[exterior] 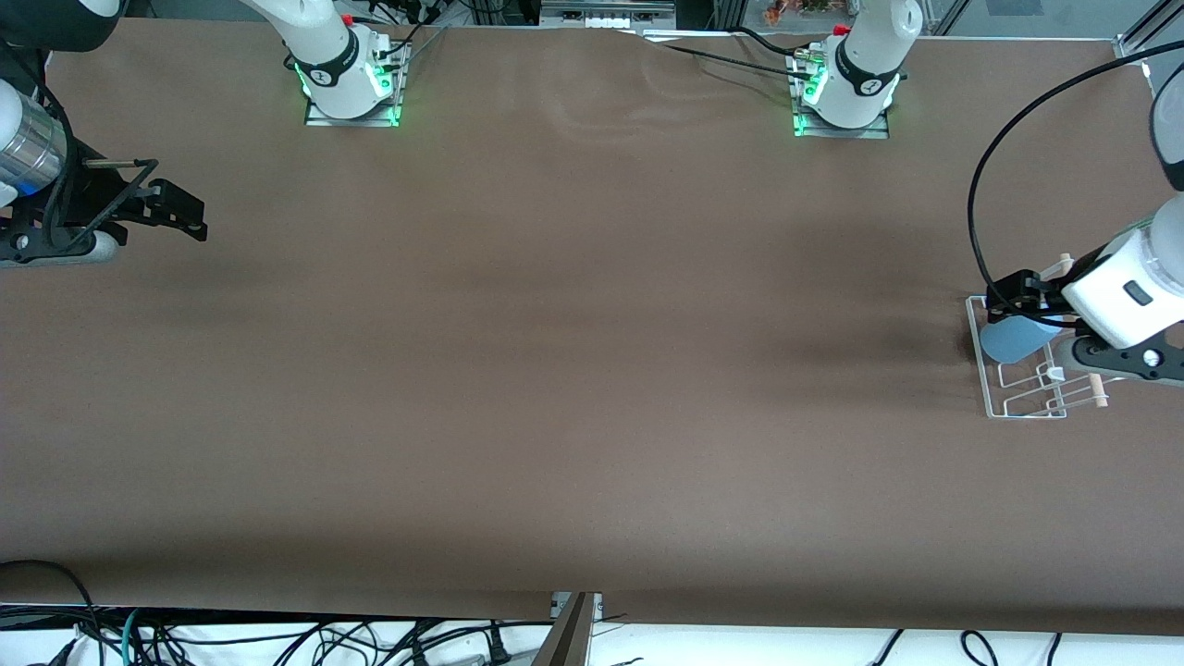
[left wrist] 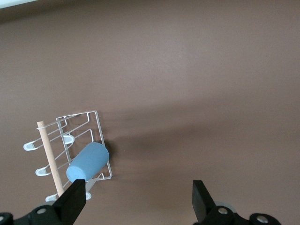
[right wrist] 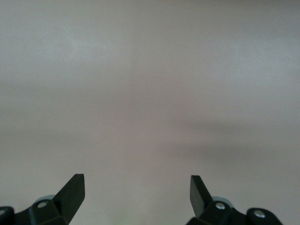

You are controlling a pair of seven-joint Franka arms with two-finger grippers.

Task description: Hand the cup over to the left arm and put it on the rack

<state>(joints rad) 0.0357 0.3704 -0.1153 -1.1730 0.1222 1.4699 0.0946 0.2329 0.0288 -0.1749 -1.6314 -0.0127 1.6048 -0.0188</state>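
Note:
The light-blue cup (exterior: 1013, 339) lies tilted on its side on the white wire rack (exterior: 1017, 407), at the left arm's end of the table. My left gripper (exterior: 1010, 298) hangs high above the cup, open and empty. In the left wrist view the cup (left wrist: 88, 162) rests on the rack (left wrist: 79, 123) well below one finger (left wrist: 72, 201) of the left gripper (left wrist: 139, 199) and clear of it. My right gripper (exterior: 183, 213) waits open and empty over bare table at the right arm's end. It also shows in the right wrist view (right wrist: 137, 192).
The rack's wooden dowel (left wrist: 49, 157) runs along its side, next to the cup. A black cable (exterior: 994, 166) loops above the left gripper. The two arm bases (exterior: 350, 79) (exterior: 846, 88) stand at the table's edge farthest from the front camera. Brown tabletop (exterior: 573, 370) spreads between the arms.

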